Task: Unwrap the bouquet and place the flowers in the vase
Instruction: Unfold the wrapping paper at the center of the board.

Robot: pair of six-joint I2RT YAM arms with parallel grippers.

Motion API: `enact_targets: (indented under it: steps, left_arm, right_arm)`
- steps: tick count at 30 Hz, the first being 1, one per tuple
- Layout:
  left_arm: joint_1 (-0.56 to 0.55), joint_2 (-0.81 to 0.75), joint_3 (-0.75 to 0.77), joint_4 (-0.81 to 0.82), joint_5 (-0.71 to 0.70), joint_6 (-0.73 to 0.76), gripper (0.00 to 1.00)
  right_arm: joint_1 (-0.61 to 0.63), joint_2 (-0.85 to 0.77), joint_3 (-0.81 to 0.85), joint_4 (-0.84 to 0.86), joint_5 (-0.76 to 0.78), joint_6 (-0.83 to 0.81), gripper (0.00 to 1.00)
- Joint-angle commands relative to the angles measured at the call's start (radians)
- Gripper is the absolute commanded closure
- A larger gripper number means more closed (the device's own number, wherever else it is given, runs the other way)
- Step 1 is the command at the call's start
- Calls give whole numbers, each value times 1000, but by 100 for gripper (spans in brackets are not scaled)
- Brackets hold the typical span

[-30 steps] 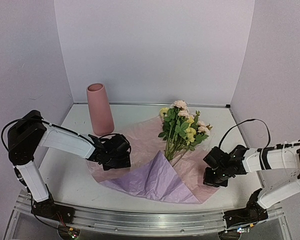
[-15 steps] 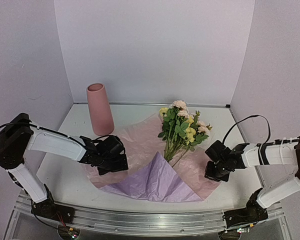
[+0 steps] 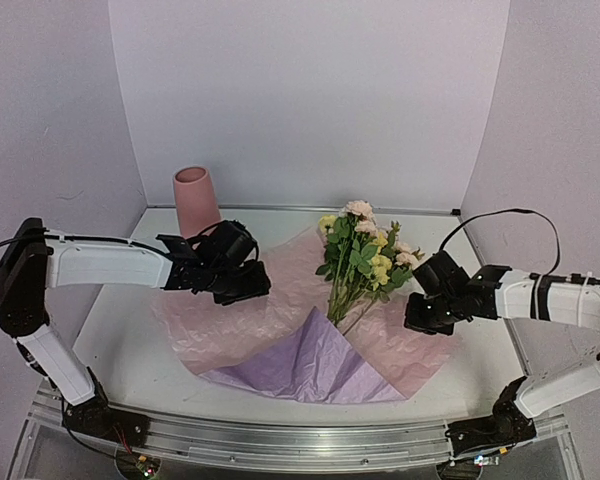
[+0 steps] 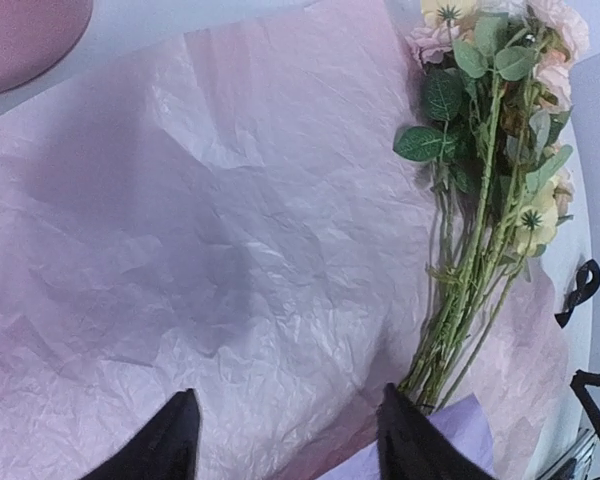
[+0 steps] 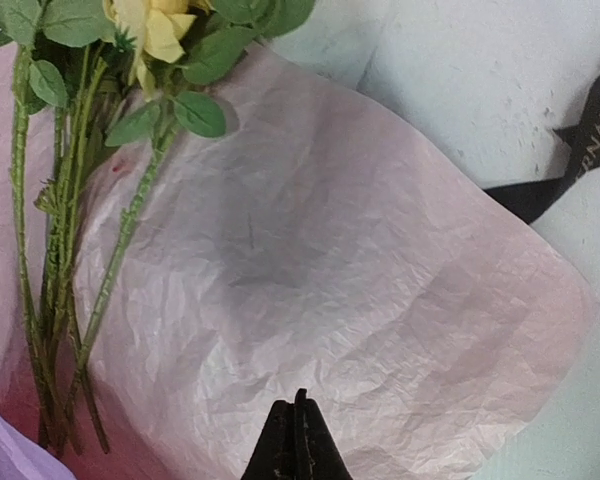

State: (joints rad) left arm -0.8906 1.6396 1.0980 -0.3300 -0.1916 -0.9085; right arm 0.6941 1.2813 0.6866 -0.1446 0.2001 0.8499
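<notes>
1. On the table (image 3: pixel 130 345), near the middle, the flowers (image 3: pixel 360 255) lie flat on the big pink paper (image 3: pixel 270 320), which is spread open. Their heads point to the back wall. Their stems (image 4: pixel 460 300) point to the front, where a lilac flap of the paper seems to cover the very ends.
2. The vase (image 3: pixel 195 195) stands upright at the back left, well apart from the flowers. The left arm hides part of it.
3. The left gripper (image 4: pixel 288 440) hangs over bare paper to the left of the flowers. Its two fingers are apart, with nothing between them.
4. The right gripper (image 5: pixel 298 440) hangs over the paper to the right of the flowers. Its fingers are pressed together and hold nothing.
5. A black ribbon (image 5: pixel 590 140) lies loose just beside the right edge of the paper.
6. I think the flowers will be very light. The stems look thin and bendy, and the blooms look soft and easy to squash.
7. The best place to take hold looks like the bare stems below the leaves, with the whole bunch pinched at once. Nothing ties the stems together, so some may slip out or fan apart.
8. The paper looks thin and crinkly. It may slide or lift up with the stems.
9. The vase is tall and thin, so a bump on its rim could tip it.
</notes>
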Motion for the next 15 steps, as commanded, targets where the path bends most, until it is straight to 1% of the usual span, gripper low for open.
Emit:
enact_targets:
  steps: [1, 4, 5, 6, 7, 15]
  left_arm:
    - [34, 88, 83, -2, 19, 68, 57]
    - [47, 138, 115, -1, 27, 82, 80]
    - [51, 151, 124, -1, 30, 84, 90]
    - [55, 170, 131, -1, 38, 88, 98]
    - [57, 185, 140, -1, 44, 91, 100]
    - [77, 286, 176, 2, 61, 108, 100]
  right_arm:
    - [-3, 78, 94, -46, 20, -55, 99]
    - [-3, 133, 131, -31, 9, -63, 99]
    - [-4, 152, 140, -19, -2, -65, 99]
    - [-3, 169, 145, -8, -12, -66, 98]
    - [-4, 183, 148, 2, -22, -66, 99]
    - [-27, 298, 127, 90, -92, -44, 100]
